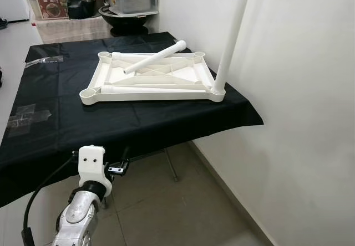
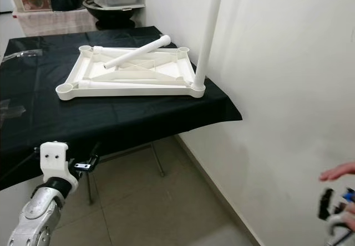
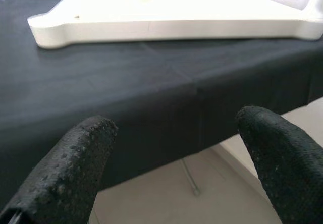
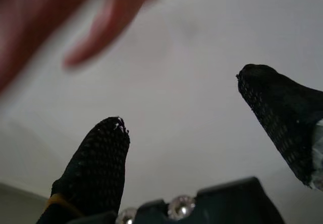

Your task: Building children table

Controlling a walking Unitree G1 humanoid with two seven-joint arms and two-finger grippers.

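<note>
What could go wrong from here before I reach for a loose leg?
1. The upright leg stands in the corner socket of the tabletop, near the cloth's edge; bumping it could tip it or shift the tabletop.
2. A person's hand is close to the open right gripper; moving that arm might strike it.
3. The open left gripper sits just off the table's near edge; lowering it could snag the cloth.
</note>
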